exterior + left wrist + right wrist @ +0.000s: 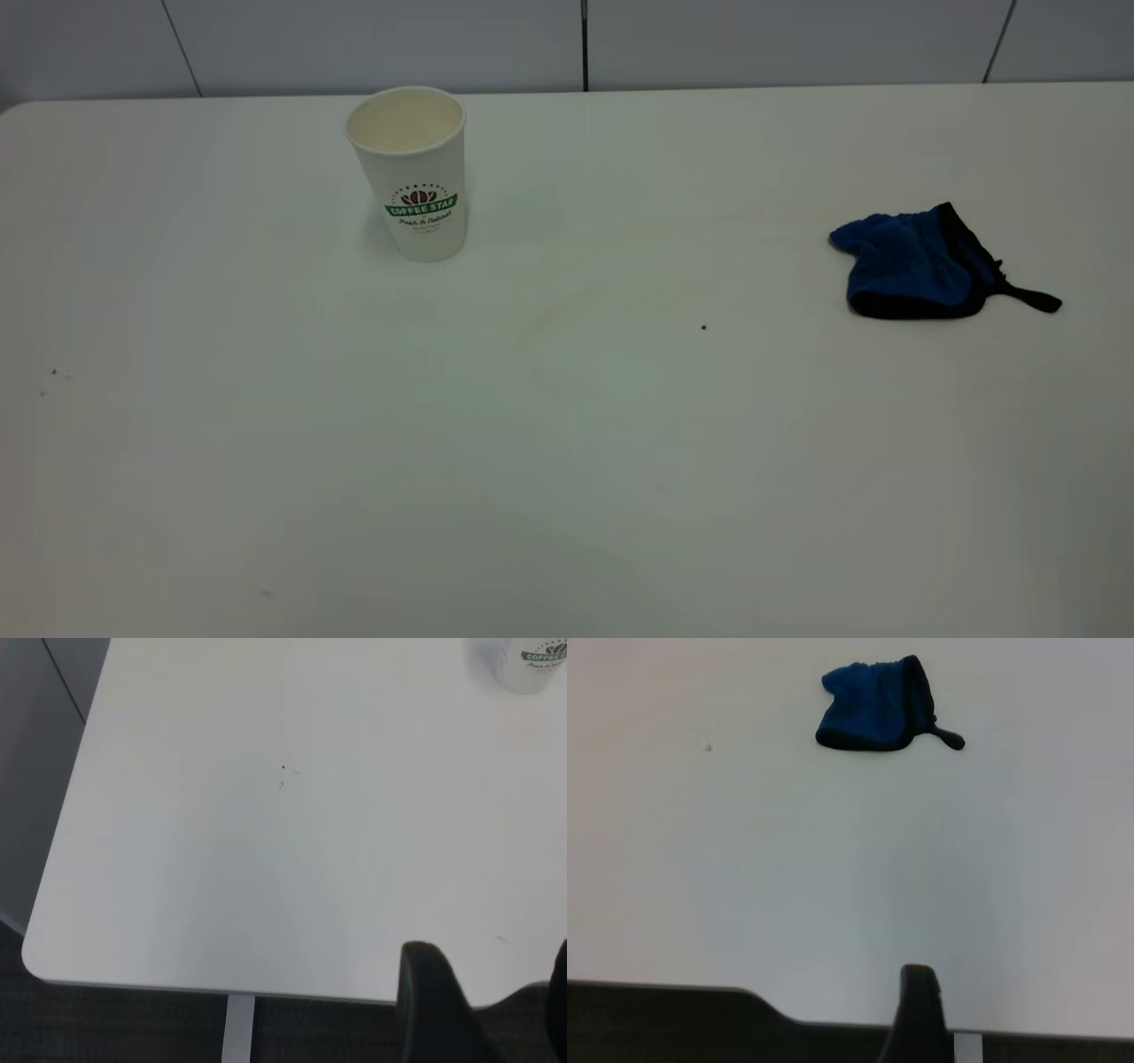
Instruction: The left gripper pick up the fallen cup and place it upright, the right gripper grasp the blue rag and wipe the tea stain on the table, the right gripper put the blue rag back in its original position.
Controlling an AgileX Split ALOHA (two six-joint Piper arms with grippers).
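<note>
The cup (413, 177) stands upright at the back left of the table (567, 487), its green logo facing the camera. In the left wrist view only the cup (530, 663) base shows, far from my left gripper (492, 1010), which hangs open and empty past the table's near edge. The blue rag (917, 263) lies crumpled at the right, its black strap pointing right. It lies well away from my right gripper (920, 1010), which sits back at the table edge, far from the rag (873, 706). No tea stain puddle shows; only faint curved smears (567, 301) remain.
A tiny dark speck (703, 327) lies mid-table, and a few more (53, 374) at the left. Grey wall panels (372, 40) rise behind the far edge. Dark floor and a white table leg (237, 1028) show below the near edge. Neither arm appears in the exterior view.
</note>
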